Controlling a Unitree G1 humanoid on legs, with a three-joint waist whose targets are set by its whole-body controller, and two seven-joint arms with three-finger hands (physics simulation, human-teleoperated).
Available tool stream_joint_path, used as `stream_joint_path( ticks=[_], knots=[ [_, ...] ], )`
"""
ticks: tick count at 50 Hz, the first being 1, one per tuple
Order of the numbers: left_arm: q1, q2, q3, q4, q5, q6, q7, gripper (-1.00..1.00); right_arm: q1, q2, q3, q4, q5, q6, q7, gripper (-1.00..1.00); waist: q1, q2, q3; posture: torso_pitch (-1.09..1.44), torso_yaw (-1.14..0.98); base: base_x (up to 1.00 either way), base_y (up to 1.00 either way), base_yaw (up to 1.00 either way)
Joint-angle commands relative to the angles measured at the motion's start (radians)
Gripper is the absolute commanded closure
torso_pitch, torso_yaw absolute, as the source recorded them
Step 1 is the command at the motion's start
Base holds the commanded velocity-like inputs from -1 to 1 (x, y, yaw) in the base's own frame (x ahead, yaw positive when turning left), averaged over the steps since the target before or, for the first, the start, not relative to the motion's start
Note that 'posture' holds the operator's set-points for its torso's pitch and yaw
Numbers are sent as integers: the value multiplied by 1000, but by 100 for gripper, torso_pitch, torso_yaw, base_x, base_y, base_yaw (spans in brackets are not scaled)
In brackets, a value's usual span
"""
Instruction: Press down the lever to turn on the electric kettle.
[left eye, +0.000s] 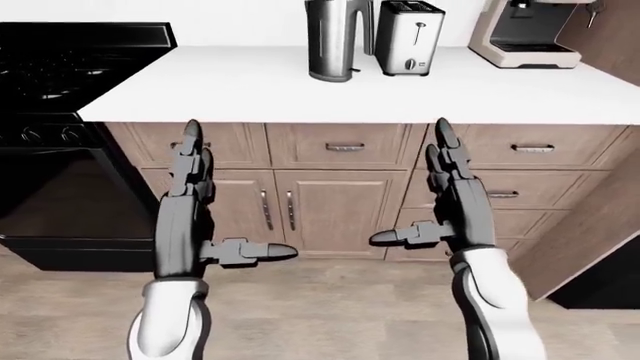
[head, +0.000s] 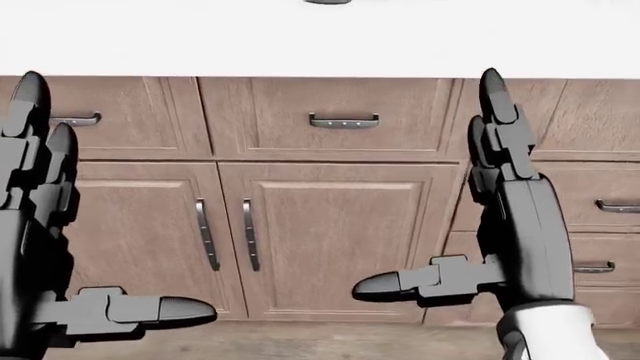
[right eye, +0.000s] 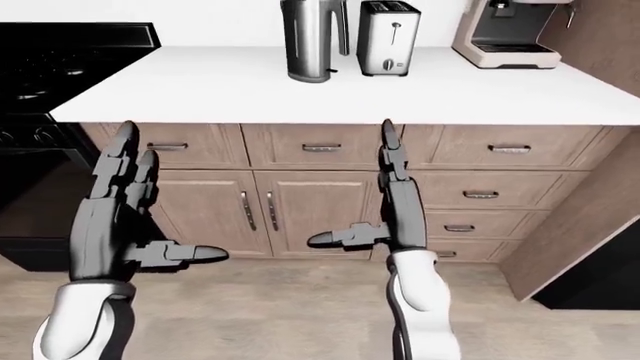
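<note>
While the tall brushed-steel electric kettle (left eye: 334, 39) stands on the white countertop (left eye: 250, 94) beside a chrome toaster (left eye: 409, 37), the dark left hand (left eye: 190, 217) and right hand (left eye: 452, 202) hover well below it, fingers pointing up, holding nothing.

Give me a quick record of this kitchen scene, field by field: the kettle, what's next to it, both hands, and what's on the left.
kettle: steel electric kettle on the white counter, untouched
beside it: toaster at its right, coffee machine further right
left hand: open, fingers up, empty
right hand: open, fingers up, empty
hand position: both below the counter edge, before the cabinets
left side: black stove
</note>
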Motion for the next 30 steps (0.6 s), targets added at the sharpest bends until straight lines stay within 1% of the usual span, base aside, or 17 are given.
stream_joint_path(
  ticks=[1,2,3,4,5,6,8,12,14,15,16,17,18,22,26,29,30],
  knots=[
    [-15,-1,-6,-24,-2,-24,0,-100,-15,-4,-5,-22,-3,-24,-6,-100,-2,-7,-11,0,0,20,0,0],
    [-16,-1,-5,-23,-2,-24,0,-100,-14,-3,-4,-25,-4,-22,-6,-100,-2,-34,-18,0,0,20,0,0],
    [-17,0,-5,-25,-2,-21,-1,-100,-14,-4,-4,-25,-4,-21,-6,-100,-5,-72,-32,0,0,20,0,0],
    [-21,0,-5,-30,-1,-13,-1,-100,-14,-4,-6,-26,-3,-21,-5,-100,-18,-22,-17,0,0,20,0,0],
    [-24,1,-7,-32,0,-9,-1,-100,-13,-4,-7,-27,-3,-21,-5,-100,-10,-40,-14,0,0,20,0,0],
    [-23,0,-8,-31,1,-11,-1,-100,-14,-4,-7,-27,-3,-21,-5,-100,-17,-39,-14,0,0,21,0,0],
    [-27,1,-7,-30,1,-8,-1,-100,-16,-5,-8,-20,-1,-24,-4,-100,-18,-27,-17,0,0,20,0,0],
    [-33,2,-4,-27,0,-5,-2,-100,-15,-4,-8,-12,-1,-27,-6,-100,-22,16,0,0,0,20,0,0],
    [-34,3,-4,-28,1,-4,-2,-100,-15,-5,-11,-13,1,-26,-5,-100,-26,52,-9,0,0,17,0,0],
    [-38,4,-4,-30,2,1,-3,-100,-15,-5,-12,-16,1,-24,-5,-100,-28,82,-18,0,0,16,0,0],
    [-41,4,-3,-31,2,5,-3,-100,-15,-5,-11,-19,0,-21,-6,-100,-25,121,-34,0,0,16,0,0],
    [-43,5,-2,-32,2,7,-3,-100,-16,-5,-11,-20,1,-21,-6,-100,-13,67,-19,0,0,16,0,0],
    [-43,4,-3,-32,2,7,-3,-100,-16,-6,-10,-18,1,-22,-6,-100,-17,88,-17,0,0,16,0,0],
    [-48,6,0,-33,2,12,-4,-100,-16,-6,-10,-17,1,-21,-5,-100,-6,59,-23,0,0,17,0,0],
    [-45,5,-5,-31,5,9,-3,-100,-19,-6,-9,-23,1,-15,-5,-100,-2,9,-13,0,0,16,0,0],
    [-39,3,-8,-21,6,-4,-2,-100,-18,-6,-9,-27,0,-13,-6,-100,-4,-64,-25,0,0,16,0,0],
    [-38,3,-8,-20,6,-5,-3,-100,-17,-5,-8,-28,-1,-13,-6,-100,-15,-23,-22,0,0,16,0,0]
  ],
)
